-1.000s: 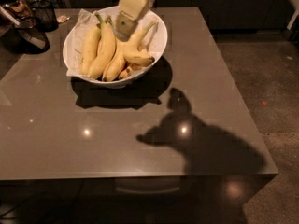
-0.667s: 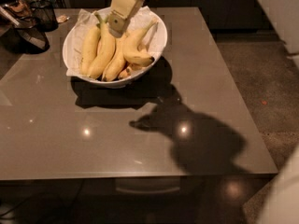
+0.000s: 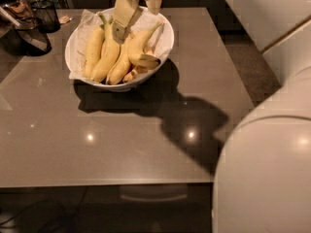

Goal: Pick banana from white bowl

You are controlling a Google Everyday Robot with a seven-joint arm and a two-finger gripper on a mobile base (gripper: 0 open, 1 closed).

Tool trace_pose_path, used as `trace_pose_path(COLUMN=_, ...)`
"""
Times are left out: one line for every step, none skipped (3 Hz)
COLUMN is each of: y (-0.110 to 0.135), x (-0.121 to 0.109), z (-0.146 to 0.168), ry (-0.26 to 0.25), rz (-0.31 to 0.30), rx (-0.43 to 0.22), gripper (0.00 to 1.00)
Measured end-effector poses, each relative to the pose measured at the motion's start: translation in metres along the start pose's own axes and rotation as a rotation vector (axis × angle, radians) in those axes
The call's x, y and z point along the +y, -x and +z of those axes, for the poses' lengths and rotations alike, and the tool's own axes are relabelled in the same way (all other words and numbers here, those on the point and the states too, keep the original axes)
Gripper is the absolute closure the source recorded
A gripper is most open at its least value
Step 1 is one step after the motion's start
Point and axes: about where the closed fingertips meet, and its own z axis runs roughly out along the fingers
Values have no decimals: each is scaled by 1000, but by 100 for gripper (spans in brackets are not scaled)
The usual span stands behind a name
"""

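**A:** Eyes on the banana (image 3: 140,46), the short, hooked one. It lies in the right half of the white bowl (image 3: 168,43), with its thin stem pointing toward the far rim and its dark tip down near the front.

**B:** And it leans on the three longer bananas (image 3: 104,57) to its left, all of them bedded on crumpled paper (image 3: 80,42).

**A:** How do we think it handles?

**B:** Light, we judge, and soft under the skin, so a hard squeeze would bruise it. The peel looks smooth, so a grip on the bend could slide. The stem looks too thin to trust.

**A:** So we take it across the thick middle, where its right flank lies free of the others.

**B:** Agreed. Now the hand (image 3: 125,16). It hangs over the back of the bowl, its lower end still above the longer bananas, just left of our target. Released or clenched? It is open.

**A:** Further out, the bowl sits toward the far left of the grey worktop (image 3: 121,154). Black mesh holders (image 3: 46,14) stand beyond the bowl's left side. The robot's pale body (image 3: 265,178) fills the near right.
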Motion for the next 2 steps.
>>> trace_pose_path(y=2, x=-5, z=17, ry=14, rz=21, rx=26, gripper=21)
trace_pose_path(y=0, x=-8, z=30, ry=25, rz=40, rx=50, gripper=29)
